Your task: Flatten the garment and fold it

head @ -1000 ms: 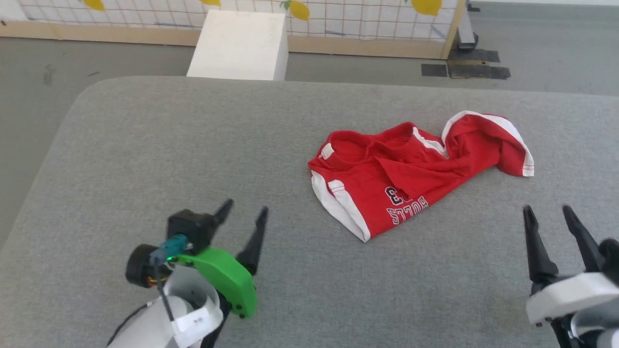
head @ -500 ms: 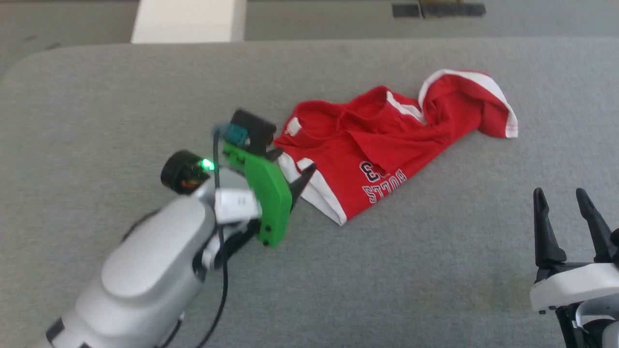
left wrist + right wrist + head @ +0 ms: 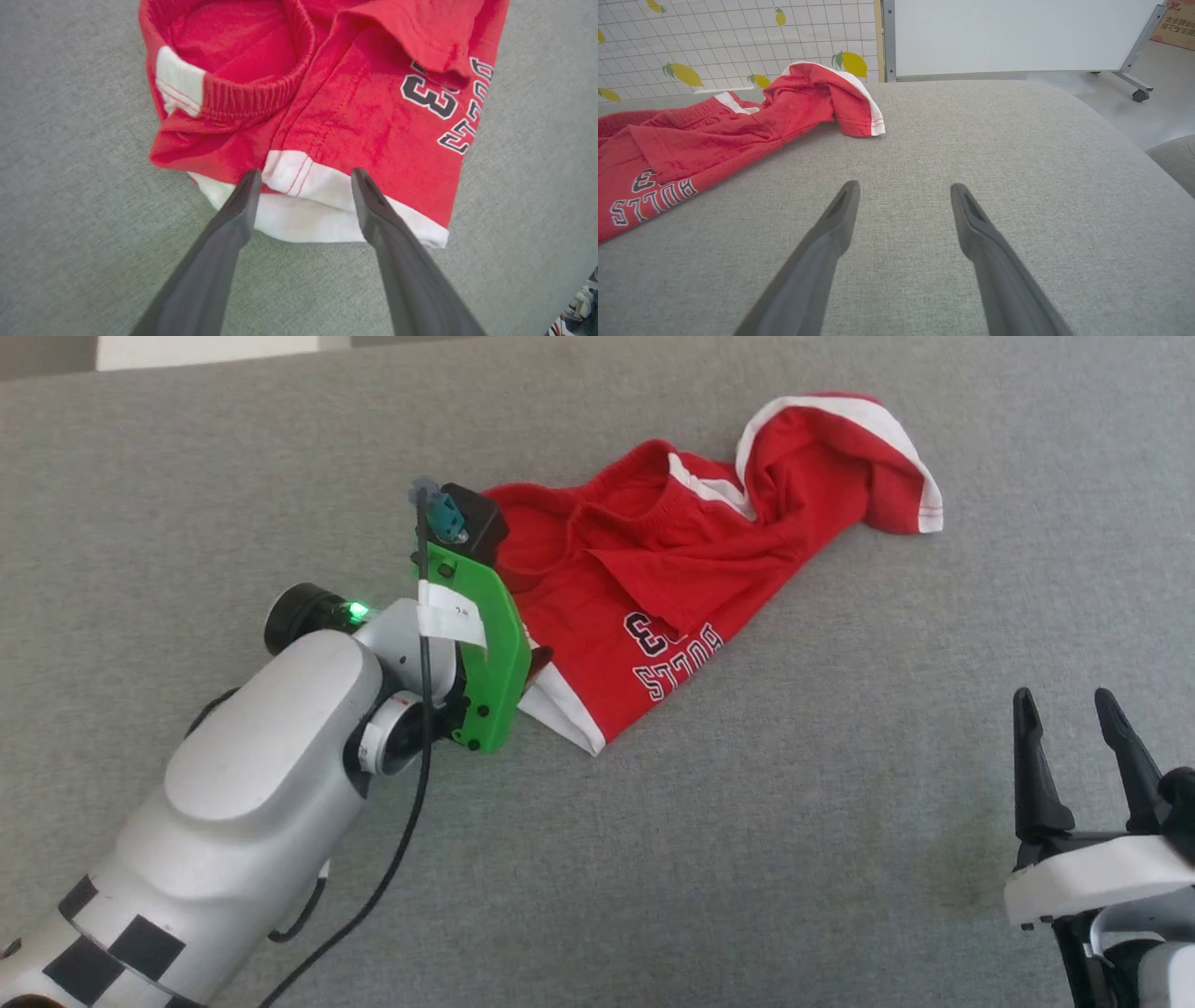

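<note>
Advancing, left gripper (image 3: pixel 306 175) now straddles the red basketball shorts (image 3: pixel 355 121) at their hem, fingers spread to pinch; right gripper (image 3: pixel 1064 698) also spread.

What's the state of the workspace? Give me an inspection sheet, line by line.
Surface: grey fabric pad, flat.
Job's things: red garment crumpled, waistband gaping, one leg folded over, "BULLS" print showing.
Clutter: nothing seen.
End effectors: left end effector open, tips at the garment's white hem; right end effector open above bare pad, apart from the garment.
Cables: black cable looping along the left arm.
Surroundings: lemon-print panel, white board on a wheeled frame.
</note>
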